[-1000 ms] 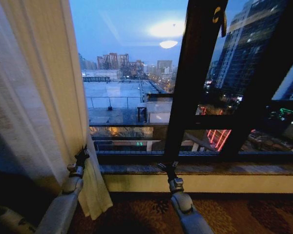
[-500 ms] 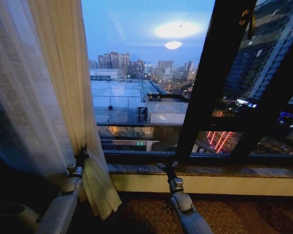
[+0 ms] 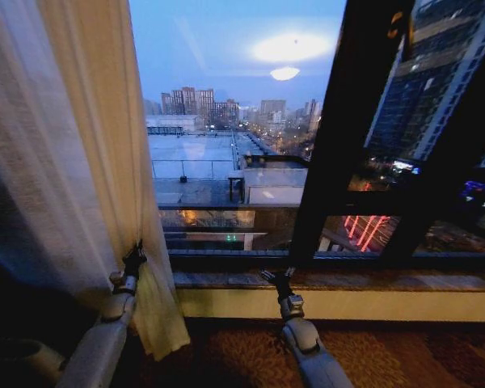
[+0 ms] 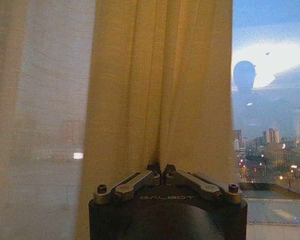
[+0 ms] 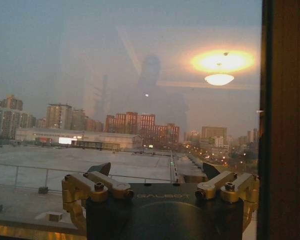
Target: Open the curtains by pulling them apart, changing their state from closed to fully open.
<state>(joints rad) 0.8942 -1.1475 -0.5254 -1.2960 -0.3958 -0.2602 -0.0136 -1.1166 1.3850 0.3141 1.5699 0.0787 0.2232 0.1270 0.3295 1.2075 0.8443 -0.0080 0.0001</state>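
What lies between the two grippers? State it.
Head view: between the left gripper, pinching the curtain, and the open right gripper lie the curtain's hanging edge and the bare sill.

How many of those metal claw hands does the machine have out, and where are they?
2. The left gripper is pinched shut on the curtain edge; the right gripper hangs open before the window sill.

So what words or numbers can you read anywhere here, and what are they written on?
"GALBOT" on the body of the left gripper, which is pinching the sheer curtain.
"GALBOT" on the body of the right gripper, open in front of the window glass; fainter here.
Green lit sign on a building outside: too small to read.
Red neon lights outside: lines, no readable letters.
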